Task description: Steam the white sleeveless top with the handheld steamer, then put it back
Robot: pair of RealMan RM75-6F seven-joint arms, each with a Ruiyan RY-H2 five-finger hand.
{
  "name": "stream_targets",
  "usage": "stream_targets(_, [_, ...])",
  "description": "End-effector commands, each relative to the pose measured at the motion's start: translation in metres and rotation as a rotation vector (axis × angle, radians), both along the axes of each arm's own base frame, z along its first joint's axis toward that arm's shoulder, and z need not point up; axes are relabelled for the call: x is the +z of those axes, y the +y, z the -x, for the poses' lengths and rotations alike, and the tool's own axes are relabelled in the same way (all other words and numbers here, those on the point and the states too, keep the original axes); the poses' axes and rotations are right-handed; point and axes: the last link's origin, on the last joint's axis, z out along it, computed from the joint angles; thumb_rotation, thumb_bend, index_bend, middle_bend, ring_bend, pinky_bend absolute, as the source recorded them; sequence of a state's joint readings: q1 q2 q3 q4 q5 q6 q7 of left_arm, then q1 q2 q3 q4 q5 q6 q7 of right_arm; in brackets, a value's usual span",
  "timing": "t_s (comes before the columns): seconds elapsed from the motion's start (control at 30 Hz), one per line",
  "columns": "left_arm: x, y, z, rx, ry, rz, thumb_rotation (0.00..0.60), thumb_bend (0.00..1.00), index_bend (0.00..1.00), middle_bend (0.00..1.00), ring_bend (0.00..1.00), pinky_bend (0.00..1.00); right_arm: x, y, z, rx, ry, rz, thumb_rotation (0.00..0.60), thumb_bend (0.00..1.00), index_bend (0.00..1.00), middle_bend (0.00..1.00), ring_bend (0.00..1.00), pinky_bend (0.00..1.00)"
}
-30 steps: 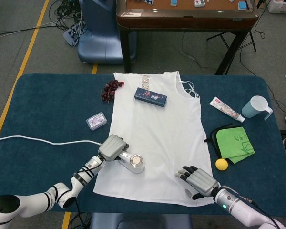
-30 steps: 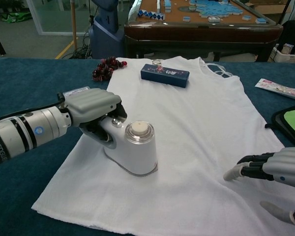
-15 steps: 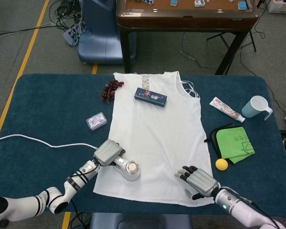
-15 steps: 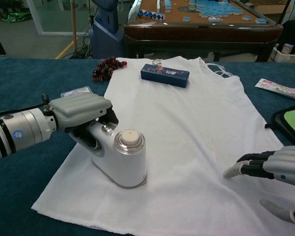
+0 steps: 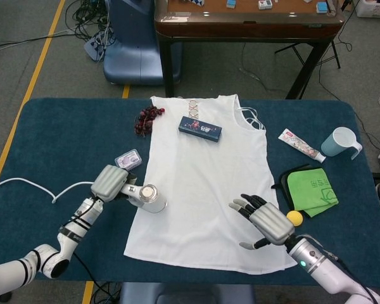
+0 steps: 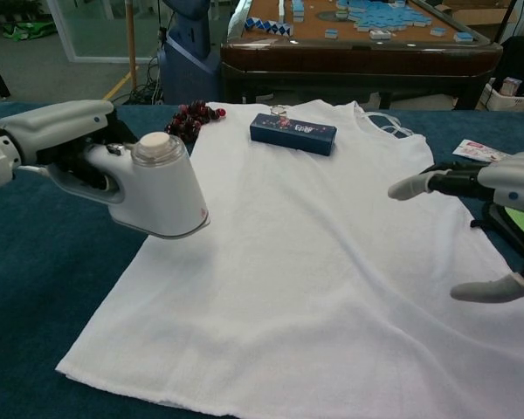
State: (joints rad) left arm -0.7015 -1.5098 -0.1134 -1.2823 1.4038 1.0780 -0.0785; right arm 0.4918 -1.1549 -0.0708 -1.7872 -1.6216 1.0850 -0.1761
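The white sleeveless top (image 5: 202,177) (image 6: 323,253) lies flat on the blue table, neck at the far side. My left hand (image 5: 109,183) (image 6: 65,127) grips the handle of the white handheld steamer (image 5: 147,196) (image 6: 157,188), which hangs in the air over the top's left edge, tilted. Its white cord (image 5: 31,185) trails left across the table. My right hand (image 5: 266,221) (image 6: 493,188) hovers open above the top's lower right part, fingers spread, holding nothing.
A dark blue box (image 5: 200,128) (image 6: 293,133) rests on the top near the neckline. Dark red beads (image 5: 147,118) and a small clear case (image 5: 128,159) lie left of the top. Right of it are a tube (image 5: 301,145), blue cup (image 5: 341,142), green cloth (image 5: 311,189) and yellow ball (image 5: 295,217).
My left hand lifted the steamer off the top and carried it up and to the left edge. My right hand rose from the hem and spread its fingers.
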Motion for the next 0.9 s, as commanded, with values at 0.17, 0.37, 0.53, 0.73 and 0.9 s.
stream_targets(0.17, [0.024,0.009,0.042,0.089,0.022,-0.095,0.6,0.2,0.81,0.75,0.61,0.64,0.039,-0.009,-0.011,0.024,-0.021,0.143,0.365,0.1,0.1,0.14,0.07,0.14])
stream_targets(0.37, [0.029,0.016,0.074,0.138,0.057,-0.13,0.6,0.2,0.8,0.75,0.6,0.64,0.054,-0.007,-0.009,0.006,-0.009,0.181,0.365,0.1,0.1,0.14,0.07,0.14])
stream_targets(0.53, [0.026,0.017,0.092,0.137,0.131,-0.141,0.6,0.2,0.8,0.73,0.6,0.64,0.061,-0.005,-0.005,-0.012,-0.004,0.194,0.364,0.1,0.1,0.14,0.07,0.14])
stream_targets(0.73, [0.023,0.015,0.104,0.137,0.176,-0.145,0.6,0.2,0.78,0.73,0.59,0.64,0.067,-0.003,0.001,-0.028,0.005,0.207,0.364,0.1,0.1,0.14,0.07,0.14])
stream_targets(0.9, [0.018,0.011,0.108,0.15,0.17,-0.133,0.6,0.2,0.74,0.7,0.57,0.64,0.07,-0.003,0.004,-0.038,0.004,0.215,0.363,0.1,0.1,0.14,0.07,0.14])
